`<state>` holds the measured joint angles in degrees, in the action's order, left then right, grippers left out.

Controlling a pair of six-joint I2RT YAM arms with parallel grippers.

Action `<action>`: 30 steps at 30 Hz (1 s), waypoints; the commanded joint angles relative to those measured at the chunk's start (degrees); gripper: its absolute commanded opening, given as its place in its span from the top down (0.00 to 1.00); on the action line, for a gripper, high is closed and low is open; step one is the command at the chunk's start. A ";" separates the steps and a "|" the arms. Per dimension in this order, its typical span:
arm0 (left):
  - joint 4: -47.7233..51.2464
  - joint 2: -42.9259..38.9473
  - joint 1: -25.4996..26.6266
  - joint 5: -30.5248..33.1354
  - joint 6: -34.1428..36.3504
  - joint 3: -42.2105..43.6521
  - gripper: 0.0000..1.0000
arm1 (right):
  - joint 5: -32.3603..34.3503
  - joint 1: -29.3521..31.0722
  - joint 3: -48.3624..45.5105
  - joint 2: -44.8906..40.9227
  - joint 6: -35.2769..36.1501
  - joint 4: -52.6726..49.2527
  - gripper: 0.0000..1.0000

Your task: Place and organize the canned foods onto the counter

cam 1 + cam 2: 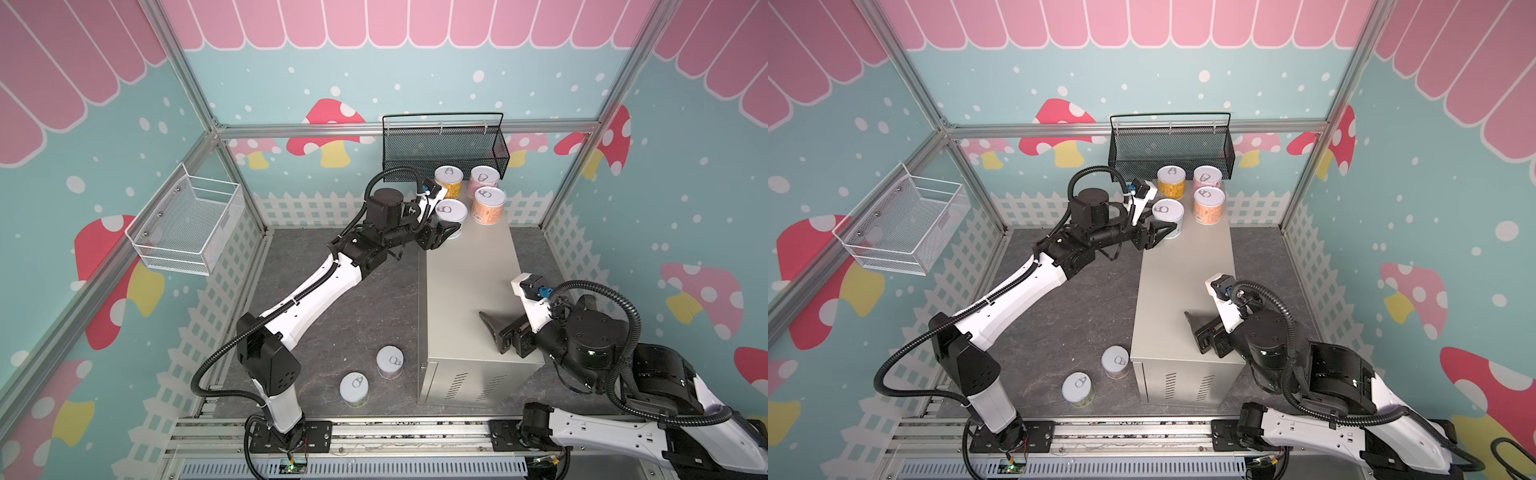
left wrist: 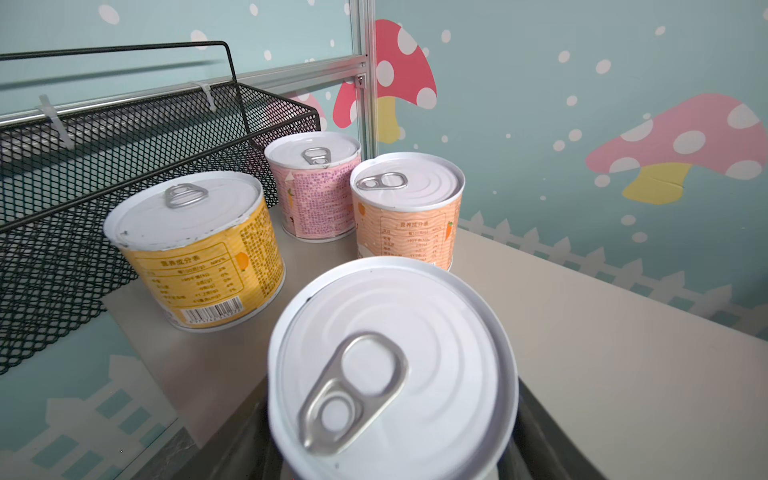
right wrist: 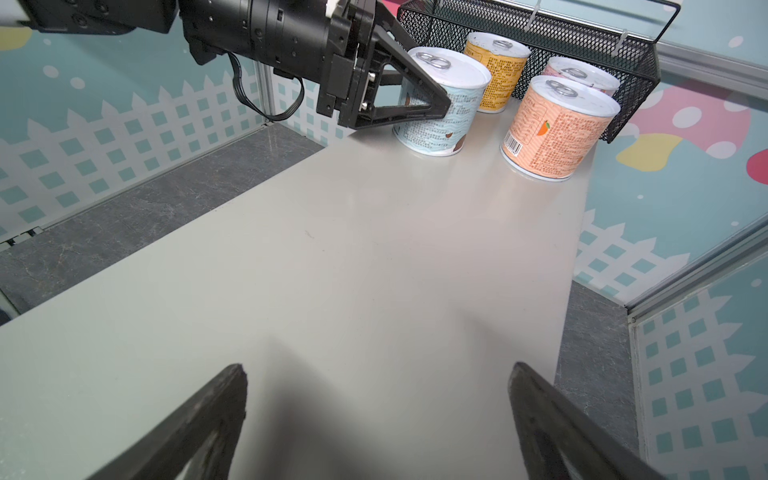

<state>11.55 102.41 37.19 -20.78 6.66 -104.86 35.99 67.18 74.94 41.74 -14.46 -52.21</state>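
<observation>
Lt-blue can (image 3: 465,124): upright on far-left part of the counter (image 3: 332,270) top. Base looks down on the surface, tho I can't be 100% sure.
Left gripper (image 3: 419,93): clamped on the lt-blue can's sides, coming in from the left. Not let go yet.
Neighbours: yellow can (image 2: 199,257) just beyond it at far-left, pink can (image 2: 320,199) at far-right, orange can (image 2: 407,220) to its right. All upright, small gaps btwn them, rough 2x2 block.
Counter space: near half of top is bare.
Floor (image 1: 332,316): pink-white can (image 1: 390,362) and green can (image 1: 354,388) stand near-left of the counter, beside each other, untouched.
Right gripper (image 3: 378,370): jaws wide apart, nothing in them, over near end of the top.
Progress: 3 cans placed, 4th prob. at release stage, 2 to go, so approx. two-thirds done.
Black mesh basket (image 1: 444,149): on far wall behind the block, looks empty.
</observation>
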 commanded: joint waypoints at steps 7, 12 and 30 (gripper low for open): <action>3.33 6.27 -0.55 1.86 2.92 -2.92 0.35 | 0.84 0.06 -0.92 -1.09 -1.36 1.18 0.01; 4.24 7.83 -0.78 2.06 3.45 -4.52 0.35 | 0.86 0.09 -1.22 -1.37 -1.97 1.22 0.01; 5.33 10.22 -1.77 1.04 3.23 -6.59 0.35 | 1.23 0.06 -1.11 -0.96 -2.06 1.14 0.01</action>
<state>9.89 109.32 36.10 -20.34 6.72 -111.96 36.38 67.16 73.78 40.84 -15.94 -51.79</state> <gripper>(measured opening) 0.666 0.994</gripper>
